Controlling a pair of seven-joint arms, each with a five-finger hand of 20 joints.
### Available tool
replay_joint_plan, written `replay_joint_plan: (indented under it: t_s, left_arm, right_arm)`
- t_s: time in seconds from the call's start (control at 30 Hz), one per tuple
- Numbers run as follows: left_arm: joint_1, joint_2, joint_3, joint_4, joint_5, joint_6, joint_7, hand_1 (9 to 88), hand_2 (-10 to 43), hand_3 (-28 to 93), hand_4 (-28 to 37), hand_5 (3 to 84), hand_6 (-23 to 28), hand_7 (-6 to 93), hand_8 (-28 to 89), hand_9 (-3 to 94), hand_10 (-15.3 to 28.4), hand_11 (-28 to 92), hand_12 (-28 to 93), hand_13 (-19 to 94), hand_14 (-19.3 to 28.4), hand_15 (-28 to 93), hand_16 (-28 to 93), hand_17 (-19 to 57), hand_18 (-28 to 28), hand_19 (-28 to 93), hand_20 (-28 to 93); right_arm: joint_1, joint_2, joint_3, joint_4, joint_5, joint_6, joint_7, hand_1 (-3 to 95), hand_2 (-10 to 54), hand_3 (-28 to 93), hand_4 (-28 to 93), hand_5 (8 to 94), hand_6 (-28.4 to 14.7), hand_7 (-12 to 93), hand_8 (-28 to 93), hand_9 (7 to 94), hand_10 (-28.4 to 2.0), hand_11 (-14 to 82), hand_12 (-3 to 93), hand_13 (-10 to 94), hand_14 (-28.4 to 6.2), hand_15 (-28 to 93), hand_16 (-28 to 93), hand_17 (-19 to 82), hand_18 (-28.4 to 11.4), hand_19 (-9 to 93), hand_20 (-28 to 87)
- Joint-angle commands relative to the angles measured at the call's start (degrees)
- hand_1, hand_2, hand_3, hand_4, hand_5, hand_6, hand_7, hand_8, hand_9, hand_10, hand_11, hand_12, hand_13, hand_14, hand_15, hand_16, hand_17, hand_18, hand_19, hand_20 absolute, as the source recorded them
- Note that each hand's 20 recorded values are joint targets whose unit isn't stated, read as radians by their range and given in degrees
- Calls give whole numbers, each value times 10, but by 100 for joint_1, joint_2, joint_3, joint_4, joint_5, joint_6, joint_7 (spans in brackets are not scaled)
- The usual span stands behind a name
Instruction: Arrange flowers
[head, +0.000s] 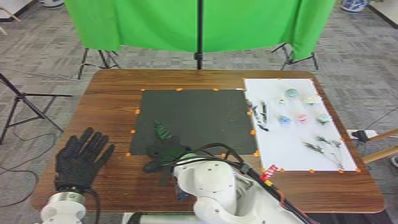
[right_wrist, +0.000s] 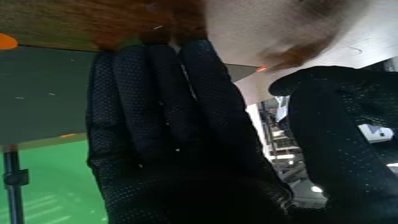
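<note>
A brown wooden table (head: 111, 95) with rounded corners carries a dark grey rectangular mat (head: 195, 112) and, just beside it on the right, a long white sheet (head: 277, 142). Small orange tape pieces (head: 179, 89) dot their edges. On the sheet lie dark, slender sprigs (head: 259, 114) along the mat side, small pastel flower heads (head: 302, 118) grouped farther over, and grey-green feathery stems (head: 327, 151) nearer the robot.

The rectangular wooden bench (head: 108, 112) is warm brown with darker grain; the flat square mat (head: 195, 112) is dark grey-green, the rectangular sheet (head: 286, 150) white. Small flower heads show pale pink (head: 302, 118) and pale blue (head: 284, 120). Pale dots speckle the black fabric-gloved right hand (head: 166, 153). The hanging cloth (head: 151, 25) is bright green.
</note>
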Motion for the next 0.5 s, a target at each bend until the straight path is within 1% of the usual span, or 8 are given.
replay_joint_plan:
  t_s: [0.03,0.1,0.2,0.27,0.3,0.33,0.43,0.5]
  left_arm:
    - [39,-59,52,48,6,81,-58,318,115,735,-283,427,36,265,-140,407,119,244,141,346,105,338,-14,17,137,343,177]
    - [42,-64,45,52,-8,96,-69,318,114,737,-283,427,35,264,-140,409,118,244,140,347,106,335,-16,17,136,342,175]
    - [0,-66,67,75,-26,97,-138,317,111,744,-283,430,37,261,-140,409,121,241,136,343,111,334,-21,17,136,341,175]
    - [-48,-80,84,98,-10,90,-199,317,110,746,-283,432,40,255,-138,410,123,240,133,341,111,336,-24,17,135,338,173]
    - [-60,-78,95,101,-19,92,-204,317,110,746,-283,432,40,254,-136,410,122,241,133,341,111,337,-25,16,134,337,173]
    - [-41,-95,90,95,-27,75,-193,317,110,746,-283,433,40,253,-135,410,122,241,133,341,111,338,-27,16,134,337,173]
    - [23,-101,52,79,-46,57,-120,317,109,748,-283,433,40,253,-133,409,122,242,132,339,111,340,-29,16,133,336,173]
    - [60,-119,33,69,-74,91,-94,318,110,746,-283,433,39,253,-133,408,120,243,133,338,110,342,-28,15,134,336,174]
  right_arm:
    - [-36,81,-41,95,-21,-31,32,189,151,835,-233,702,-181,92,-95,617,-284,143,207,420,-277,550,184,149,-284,644,248]
    - [-26,92,-60,81,-14,24,36,189,153,824,-236,696,-171,90,-94,615,-284,143,207,421,-276,550,183,149,-284,644,248]
    - [-29,23,-29,97,-37,-1,-4,187,157,795,-230,667,-154,79,-87,595,-284,146,207,419,-271,551,180,149,-284,645,247]
    - [-52,-23,-19,130,-118,61,-61,186,158,789,-226,660,-151,74,-86,589,-284,146,206,419,-270,552,179,148,-284,645,246]
    - [-73,-50,8,132,-146,21,-87,186,158,788,-225,656,-151,72,-86,588,-284,144,205,418,-270,552,179,147,-284,645,246]
    - [-83,-38,10,111,-120,8,-80,186,158,789,-224,648,-146,69,-85,588,-284,141,203,418,-270,553,179,148,-284,646,245]
    - [-74,46,-12,64,-76,50,-78,188,158,791,-220,687,-130,81,-82,598,-284,145,201,424,-266,554,177,148,-284,646,243]
    - [-76,67,18,49,-41,9,-79,191,156,799,-219,703,-127,87,-80,605,-284,145,200,427,-266,554,178,149,-284,646,242]
